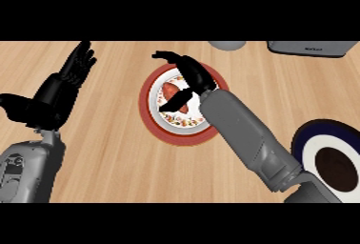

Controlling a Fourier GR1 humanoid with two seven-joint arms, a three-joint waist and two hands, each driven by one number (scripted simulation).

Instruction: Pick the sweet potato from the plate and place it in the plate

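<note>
You are looking down at a wooden counter [112, 162] that is carrying two plates: a red-rimmed patterned plate [148, 107] at the middle and a blue-rimmed plate [302, 139] with a dark centre, well apart at the lower right. One sweet potato [171, 91] is lying in the red-rimmed plate, partly hidden. Your right hand [191, 76] is hovering over that plate, staying wide: its fingers [166, 55] are reaching past the far rim, hooked only at the tips, while its thumb [175, 100] is crossing over the sweet potato without closing round it. Your left hand [56, 93] is resting at the left with straight fingers pointing up, holding nothing. Two grey things are sitting at the far edge: a round grey object [226, 45] and a grey appliance [309, 47].
</note>
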